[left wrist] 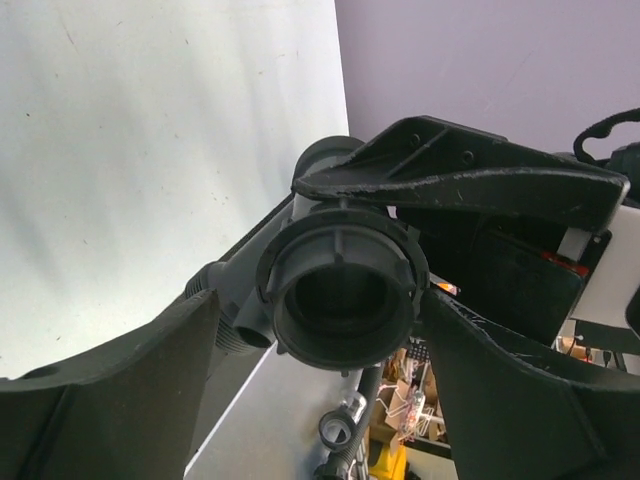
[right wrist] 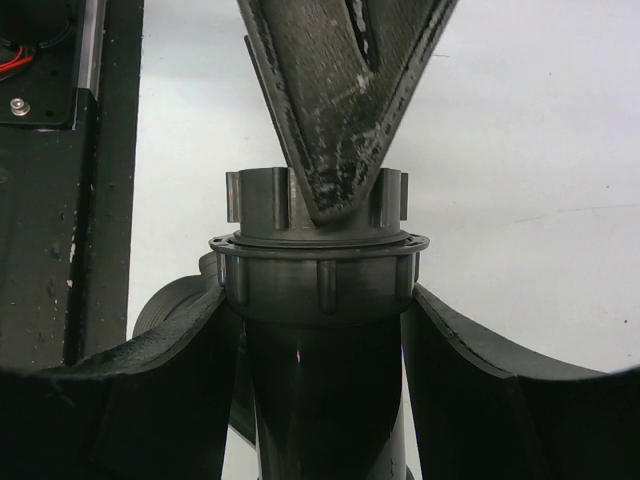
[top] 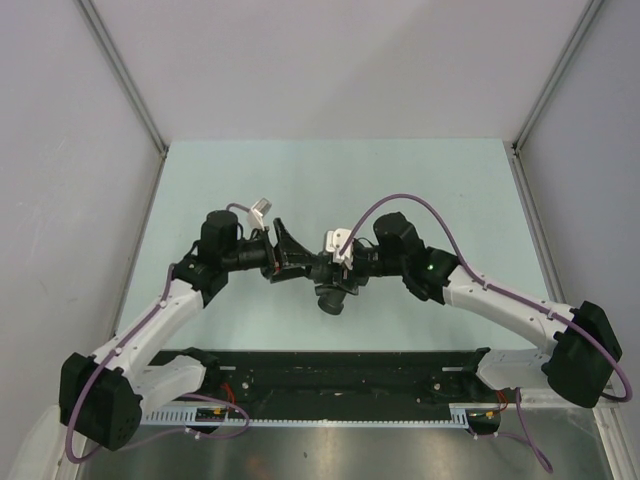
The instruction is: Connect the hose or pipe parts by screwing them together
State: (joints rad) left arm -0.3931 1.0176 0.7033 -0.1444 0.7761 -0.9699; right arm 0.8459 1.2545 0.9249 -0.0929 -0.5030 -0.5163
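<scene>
The branched pipe fitting (right wrist: 320, 400) is hanging above the table (top: 250, 170); the right gripper (right wrist: 320, 305) is clamping its body between both fingers; its ribbed collar (left wrist: 340, 285) is sitting between the wide-spread fingers of the left gripper (left wrist: 322, 298); whether they are pinching it is unclear.

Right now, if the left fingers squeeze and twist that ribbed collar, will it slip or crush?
The ribbed collar looks like thick moulded plastic: probably stiff, not crushable. Its ribs should give the left gripper bite against slipping. The right gripper clamps the pipe body, so twisting likely turns only the collar.
</scene>
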